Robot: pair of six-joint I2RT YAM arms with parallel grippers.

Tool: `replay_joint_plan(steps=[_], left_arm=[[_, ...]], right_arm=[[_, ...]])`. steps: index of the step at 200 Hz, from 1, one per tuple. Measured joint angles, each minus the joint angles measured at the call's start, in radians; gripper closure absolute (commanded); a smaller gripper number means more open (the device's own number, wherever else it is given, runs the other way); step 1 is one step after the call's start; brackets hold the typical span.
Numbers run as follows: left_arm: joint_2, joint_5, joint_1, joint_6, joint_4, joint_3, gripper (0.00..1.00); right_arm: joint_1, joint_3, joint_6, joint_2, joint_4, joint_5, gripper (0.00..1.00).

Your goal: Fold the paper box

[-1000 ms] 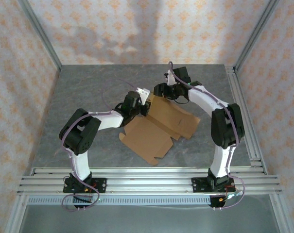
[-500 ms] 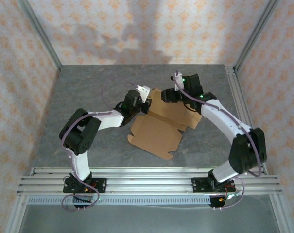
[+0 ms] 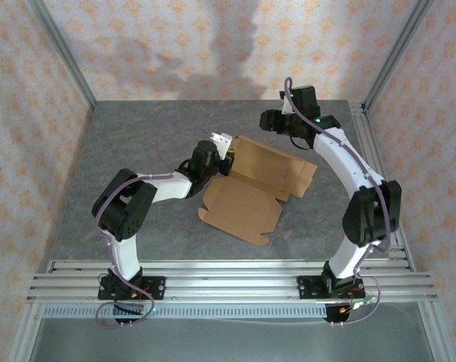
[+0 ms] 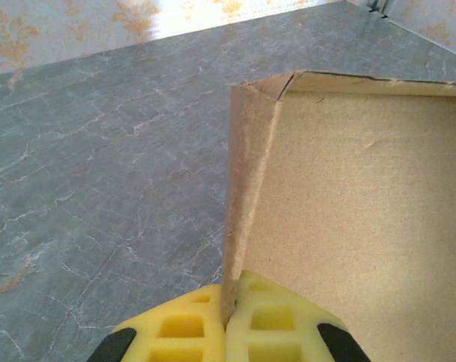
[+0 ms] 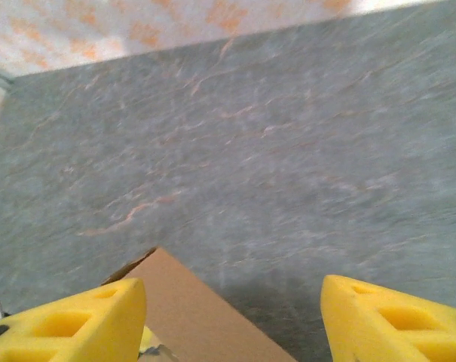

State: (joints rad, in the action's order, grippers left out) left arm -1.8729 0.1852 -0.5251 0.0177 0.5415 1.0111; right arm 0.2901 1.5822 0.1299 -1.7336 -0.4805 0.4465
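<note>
On the grey table (image 3: 130,128), the tan paper box (image 3: 243,204) lies mostly flat. At its left edge, the left gripper (image 4: 229,320) is pinched tight on an upright side flap (image 4: 246,188). Above the box's far corner, the right gripper (image 5: 231,309) hangs with its yellow fingers (image 5: 69,320) spread wide, holding nothing.

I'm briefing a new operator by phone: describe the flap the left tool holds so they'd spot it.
In the middle of the grey table lies a tan cardboard box. At its far left corner one narrow flap stands upright, the one pinched between the left tool's yellow pads.
</note>
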Motion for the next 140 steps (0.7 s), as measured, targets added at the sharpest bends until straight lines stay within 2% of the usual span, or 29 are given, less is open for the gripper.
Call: replay_joint_plan(steps=[36,97,140], left_arm=[[0.017,-0.07,-0.026,0.001,0.052,-0.071,1.0],[0.109,-0.187,-0.051,0.008,0.204,-0.274,1.0],[0.119,-0.257,-0.063,0.008,0.34,-0.374,1.0]], right_arm=[[0.003,0.013,0.02,-0.076,-0.065,0.096,0.36],[0.003,0.013,0.04,-0.082,-0.088,0.163,0.37],[0.007,0.013,0.053,-0.093,-0.088,0.202,0.37]])
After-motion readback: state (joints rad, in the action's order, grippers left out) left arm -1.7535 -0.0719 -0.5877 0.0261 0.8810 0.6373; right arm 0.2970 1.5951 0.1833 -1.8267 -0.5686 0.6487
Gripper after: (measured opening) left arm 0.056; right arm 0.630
